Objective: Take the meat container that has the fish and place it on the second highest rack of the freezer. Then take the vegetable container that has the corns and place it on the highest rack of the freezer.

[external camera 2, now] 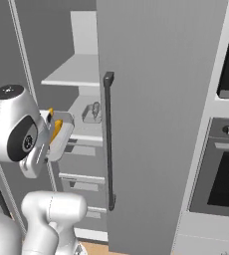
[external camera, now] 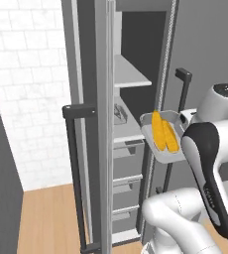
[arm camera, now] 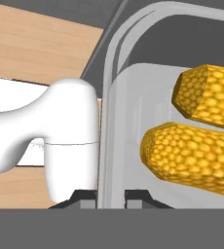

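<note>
Gripping the rim of a pale-grey plastic tray (external camera: pixel 161 149) holding two bright yellow corn cobs (external camera: pixel 164 133), closed dark fingers (arm camera: pixel 133 197) are seen before the open dark-grey freezer (external camera: pixel 98 149), below its topmost shelf (external camera: pixel 128 74).

A pale tray (external camera: pixel 155 149) with two corns (external camera: pixel 164 133) hangs tilted before the open freezer (external camera: pixel 136 59), below the highest rack (external camera: pixel 128 77); another tray (external camera: pixel 120 115) sits on the second rack (external camera: pixel 128 131)
</note>
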Controlling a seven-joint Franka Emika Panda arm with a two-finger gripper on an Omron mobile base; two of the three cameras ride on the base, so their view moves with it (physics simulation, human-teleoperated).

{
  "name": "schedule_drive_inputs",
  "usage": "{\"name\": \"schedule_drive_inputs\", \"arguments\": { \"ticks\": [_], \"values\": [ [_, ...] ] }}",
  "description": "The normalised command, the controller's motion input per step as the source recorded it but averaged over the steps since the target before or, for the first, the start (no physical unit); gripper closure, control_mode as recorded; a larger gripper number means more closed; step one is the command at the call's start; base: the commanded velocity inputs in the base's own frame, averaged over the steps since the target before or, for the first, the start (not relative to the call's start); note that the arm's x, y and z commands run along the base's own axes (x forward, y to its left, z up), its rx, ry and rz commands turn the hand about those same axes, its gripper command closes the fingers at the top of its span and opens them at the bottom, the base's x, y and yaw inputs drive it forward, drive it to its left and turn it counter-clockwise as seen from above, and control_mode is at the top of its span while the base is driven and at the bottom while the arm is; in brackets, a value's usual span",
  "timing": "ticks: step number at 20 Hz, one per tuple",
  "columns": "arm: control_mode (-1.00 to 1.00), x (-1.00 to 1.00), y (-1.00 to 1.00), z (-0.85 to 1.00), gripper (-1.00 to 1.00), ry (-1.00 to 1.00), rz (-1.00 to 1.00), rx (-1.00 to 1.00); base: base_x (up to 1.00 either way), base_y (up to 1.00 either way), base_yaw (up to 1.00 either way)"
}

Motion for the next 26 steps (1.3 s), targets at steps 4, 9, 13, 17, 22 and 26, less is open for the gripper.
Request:
{"name": "schedule_drive_inputs", "arguments": {
  "ticks": [4,9,13,17,22,26],
  "values": [
    [1.0,0.0,0.0,0.0,1.0,0.0,0.0,0.0,0.21,0.05,0.02],
    [1.0,0.0,0.0,0.0,1.0,0.0,0.0,0.0,0.51,0.25,0.07],
    [1.0,0.0,0.0,0.0,1.0,0.0,0.0,0.0,0.65,0.29,0.1],
    [1.0,0.0,0.0,0.0,1.0,0.0,0.0,0.0,0.77,0.2,0.07],
    [1.0,0.0,0.0,0.0,1.0,0.0,0.0,0.0,0.76,0.23,0.14],
    [1.0,0.0,0.0,0.0,1.0,0.0,0.0,0.0,0.35,0.12,0.07]
  ]
}}
